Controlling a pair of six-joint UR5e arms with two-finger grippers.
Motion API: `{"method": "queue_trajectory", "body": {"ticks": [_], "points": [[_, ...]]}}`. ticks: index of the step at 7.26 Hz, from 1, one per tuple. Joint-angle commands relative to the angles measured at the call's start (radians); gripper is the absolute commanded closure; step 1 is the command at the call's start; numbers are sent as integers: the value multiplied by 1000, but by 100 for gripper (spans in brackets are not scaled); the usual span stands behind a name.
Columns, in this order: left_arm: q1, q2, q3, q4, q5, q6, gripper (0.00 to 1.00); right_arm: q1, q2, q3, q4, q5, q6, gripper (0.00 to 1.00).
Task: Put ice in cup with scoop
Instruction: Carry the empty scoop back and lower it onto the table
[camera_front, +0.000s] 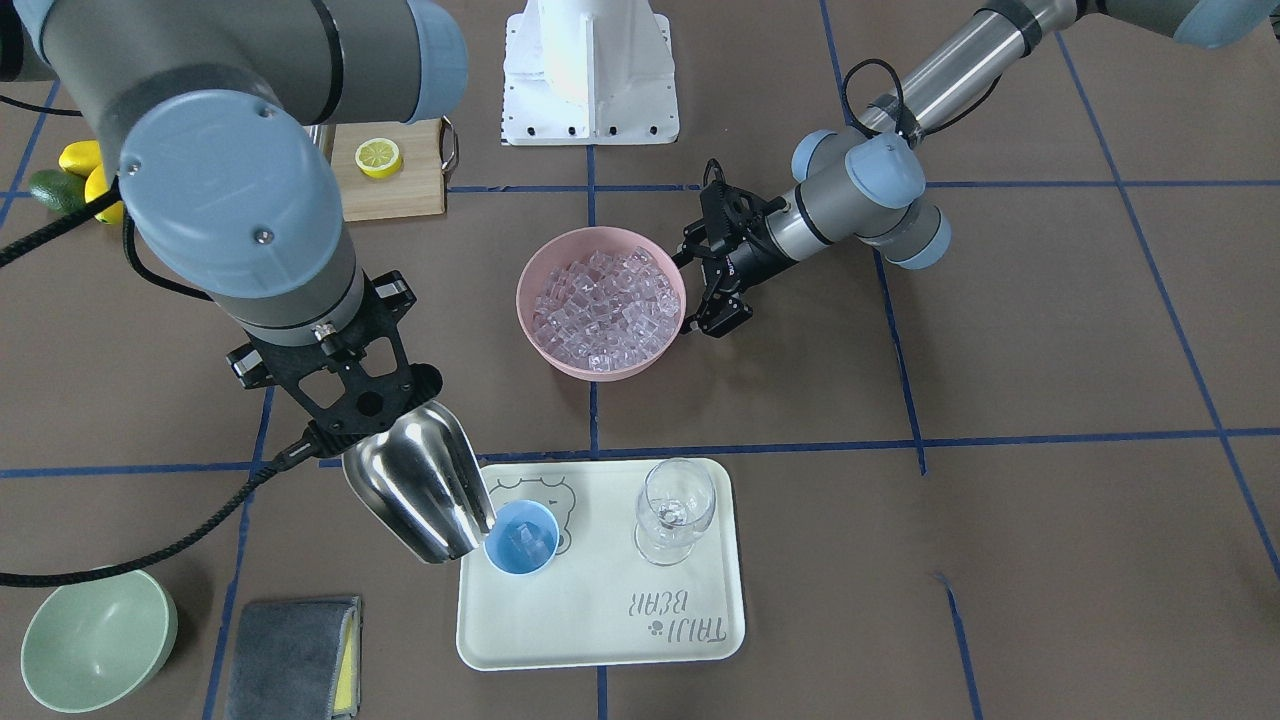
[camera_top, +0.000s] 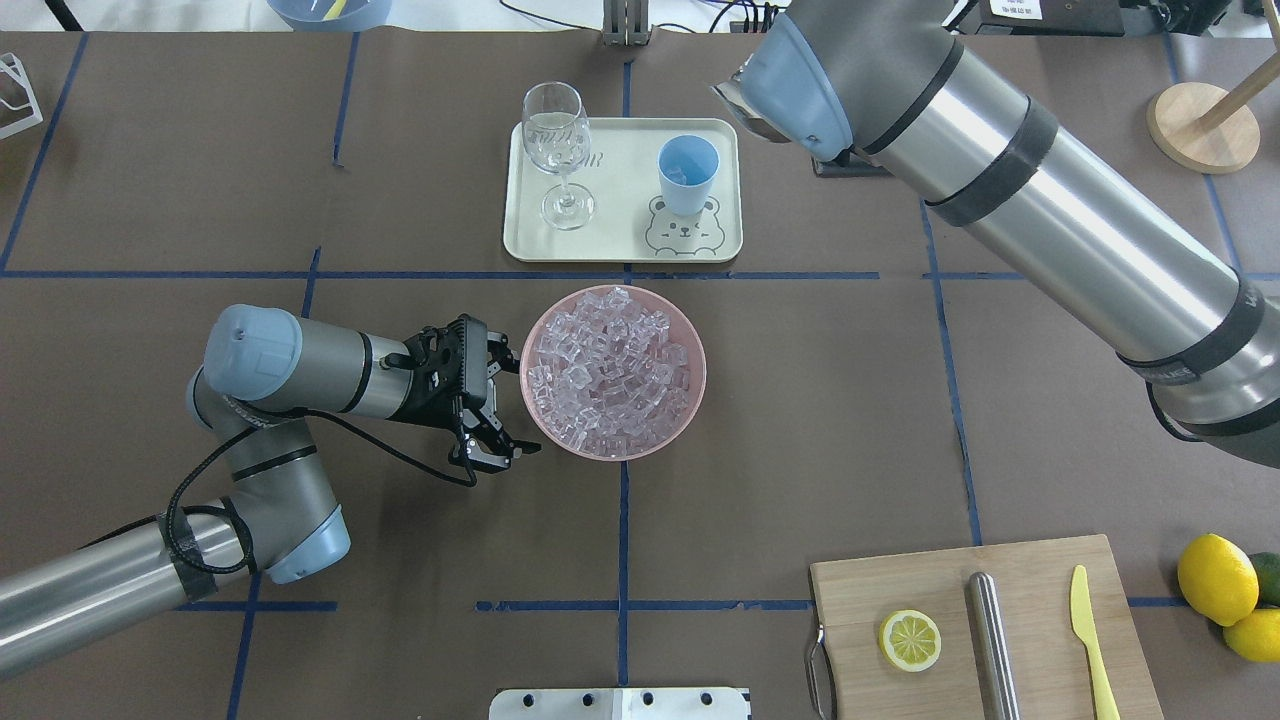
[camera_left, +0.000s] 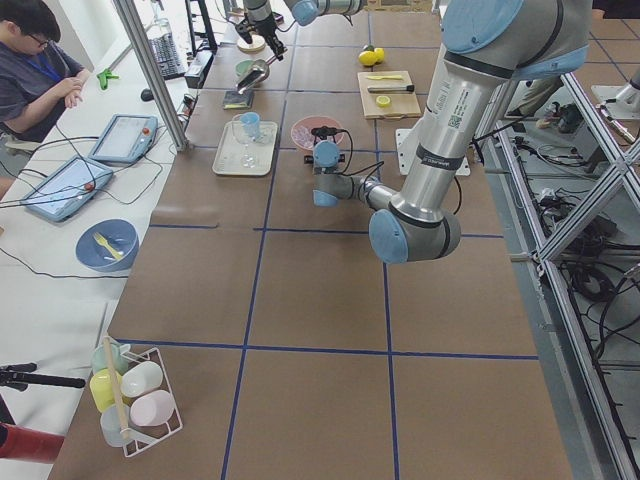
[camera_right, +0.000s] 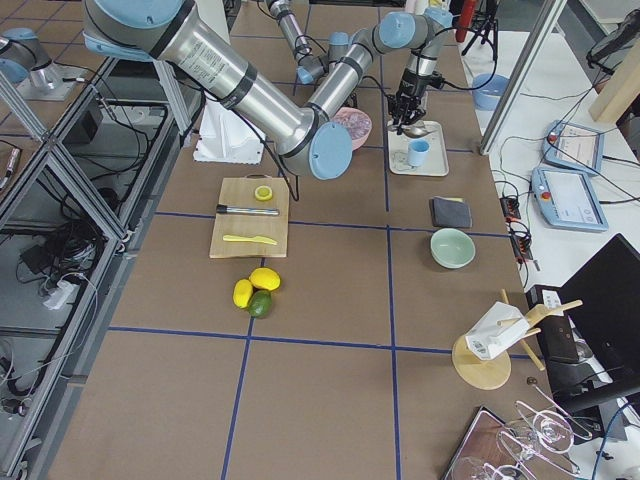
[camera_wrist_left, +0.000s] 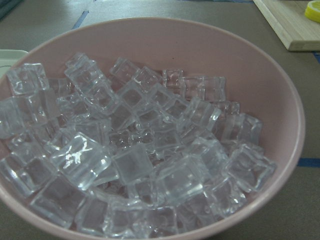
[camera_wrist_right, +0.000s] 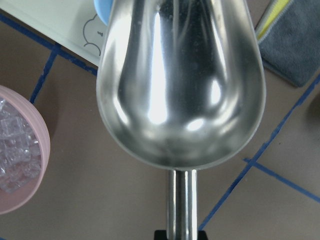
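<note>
Black right tool (camera_front: 375, 400) clamped the thin handle of the shiny steel scoop (camera_front: 420, 490), mouth tipped at the small light-blue plastic cup (camera_front: 500, 556) holding clear ice cubes (camera_front: 528, 540). Pouring step, seemingly; next, lift clear gently. Left tool (camera_front: 705, 290) gaped empty.

Brown desk (camera_front: 1050, 330) gridded with blue tape (camera_front: 1050, 437). Clear ice (camera_front: 600, 305) fills a pink bowl (camera_front: 545, 262). Light-blue cup (camera_front: 521, 562) on a cream tray (camera_front: 600, 620) with a grey bear print (camera_top: 676, 225). Shiny silver scoop (camera_front: 415, 490).
</note>
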Motion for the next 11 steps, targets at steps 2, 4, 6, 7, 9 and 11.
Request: {"method": "queue_trajectory", "body": {"ticks": [2,4,6,7,9,11], "points": [[-2,0,2,-1,0,-1,0,8,-244,347,6,89,420,100],[-2,0,2,-1,0,-1,0,-12,-379,521,13,87,609,100],[-2,0,2,-1,0,-1,0,-38,-546,633,90,77,665,100],[0,0,2,-1,0,-1,0,-59,-623,647,184,71,717,100],[0,0,2,-1,0,-1,0,-101,-814,661,455,38,806,100],[0,0,2,-1,0,-1,0,-162,-1004,654,745,-1,907,100]]}}
